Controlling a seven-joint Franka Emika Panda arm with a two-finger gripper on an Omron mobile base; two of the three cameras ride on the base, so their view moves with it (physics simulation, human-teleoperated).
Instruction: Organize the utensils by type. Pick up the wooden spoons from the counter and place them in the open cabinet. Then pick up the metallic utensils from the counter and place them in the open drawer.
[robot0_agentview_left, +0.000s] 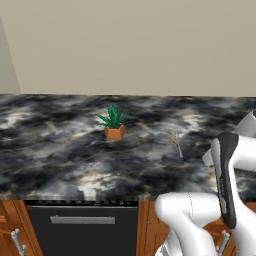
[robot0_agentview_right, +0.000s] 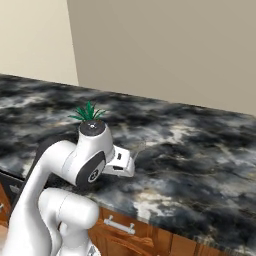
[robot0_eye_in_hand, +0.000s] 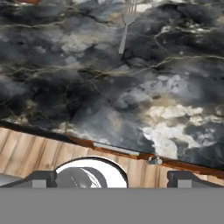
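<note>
Now the gripper (robot0_eye_in_hand: 109, 177) is hanging wide open and empty, looking at the fork (robot0_eye_in_hand: 126, 30) lying on the counter (robot0_eye_in_hand: 109, 96) at twelve o'clock, and I'd say that thin, flat metal risks slipping from the fingers.

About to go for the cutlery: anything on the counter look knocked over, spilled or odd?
Nothing stands out. The small potted plant stands upright on the marbled counter, and the grey fork lies flat on the stone, apart from the plant. No spill or damage shows.
</note>
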